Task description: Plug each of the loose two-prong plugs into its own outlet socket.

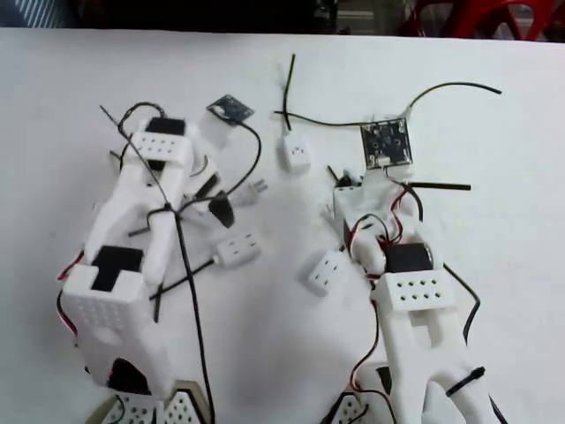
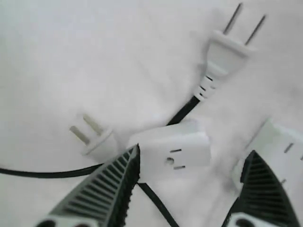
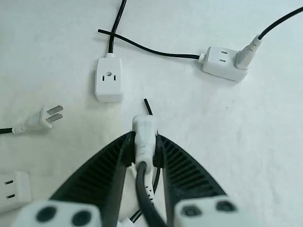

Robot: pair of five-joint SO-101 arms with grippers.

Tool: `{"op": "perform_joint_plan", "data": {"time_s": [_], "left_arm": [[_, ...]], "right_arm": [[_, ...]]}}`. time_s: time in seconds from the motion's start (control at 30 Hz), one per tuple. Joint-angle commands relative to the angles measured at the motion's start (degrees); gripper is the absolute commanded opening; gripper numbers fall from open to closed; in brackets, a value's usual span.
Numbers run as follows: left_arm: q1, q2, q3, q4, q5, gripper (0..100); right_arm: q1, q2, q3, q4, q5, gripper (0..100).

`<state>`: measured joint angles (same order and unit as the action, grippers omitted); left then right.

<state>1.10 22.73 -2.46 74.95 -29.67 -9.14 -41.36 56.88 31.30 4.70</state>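
My right gripper [image 3: 143, 151] is shut on a white two-prong plug [image 3: 144, 135] with a black cord. A white socket [image 3: 109, 78] lies on the table just ahead of that plug. A loose plug [image 3: 41, 118] lies off to one side. Another socket [image 3: 220, 61] has a plug [image 3: 246, 53] in it. My left gripper [image 2: 191, 156] is open just above a white socket [image 2: 173, 151], with two loose plugs [image 2: 225, 52] [image 2: 92, 135] beyond it. In the high view my left gripper [image 1: 216, 199] is by a loose plug [image 1: 256, 189], and my right gripper [image 1: 342, 193] is near a socket [image 1: 297, 152].
Two more sockets [image 1: 237, 250] [image 1: 327, 270] lie between the arms. Black cords [image 1: 190, 291] cross the white table [image 1: 494, 177] around both arms. A further socket [image 2: 284, 146] sits beside my left gripper's right finger.
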Motion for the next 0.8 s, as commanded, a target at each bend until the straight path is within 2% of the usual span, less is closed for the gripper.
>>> {"op": "perform_joint_plan", "data": {"time_s": [0.0,0.1,0.23,0.47,0.6,0.77], "left_arm": [[1.1,-0.7,-9.9,9.1,-0.2,34],[1.7,-4.4,-14.0,14.7,-0.1,34],[1.2,-15.3,-13.4,17.7,-0.1,33],[-2.9,-36.7,1.9,17.1,0.4,33],[-8.8,-47.4,14.4,11.9,4.3,33],[-15.3,-59.0,33.6,2.5,4.9,33]], "right_arm": [[0.2,-1.5,-2.5,-1.1,0.1,1.8],[-1.2,-1.5,-2.5,-0.7,0.1,1.8],[-5.0,-1.5,-1.9,1.1,0.3,1.8],[-13.5,-1.5,-2.2,5.8,0.2,1.8],[-18.9,-1.5,-2.1,7.1,0.1,1.8],[-25.0,-1.4,-2.3,8.3,0.1,1.8]]}}
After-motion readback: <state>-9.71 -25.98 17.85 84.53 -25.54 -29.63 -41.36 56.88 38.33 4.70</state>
